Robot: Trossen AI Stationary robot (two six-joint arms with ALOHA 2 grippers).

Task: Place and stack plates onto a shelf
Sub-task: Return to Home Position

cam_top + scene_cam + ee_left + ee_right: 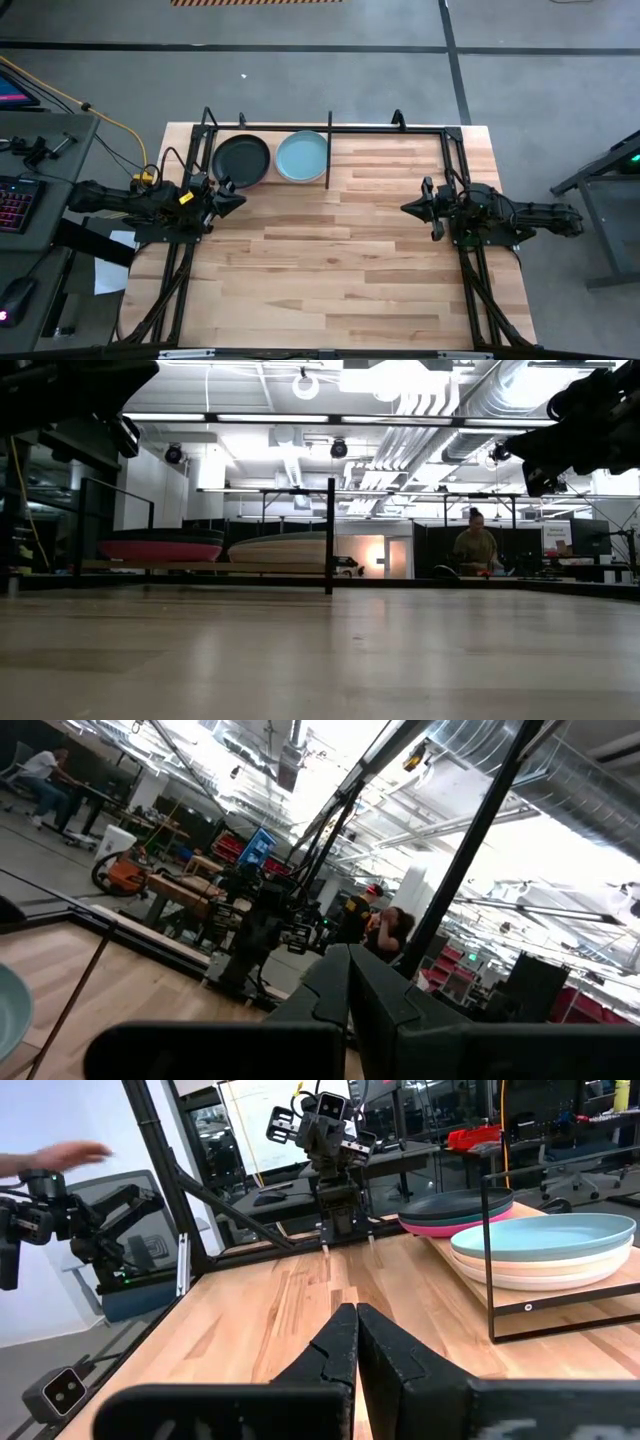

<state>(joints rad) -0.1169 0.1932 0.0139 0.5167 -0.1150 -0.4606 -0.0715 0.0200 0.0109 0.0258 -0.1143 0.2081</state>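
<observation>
Wood-plank table in a ducted workshop, shelf lengthwise along its far edge, plate stacks just beyond clenched left gripper, well apart from clenched right gripper.

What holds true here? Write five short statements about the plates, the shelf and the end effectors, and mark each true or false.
1. The shelf holds two stacks side by side. True.
2. The black plate tops the stack nearer the left end effector. True.
3. The light blue plate lies under the black plate. False: it tops its own stack, beside the black one.
4. The right end effector grips a plate. False: it is shut on nothing, over the table.
5. A pink plate shows beneath the black plate. True.
</observation>
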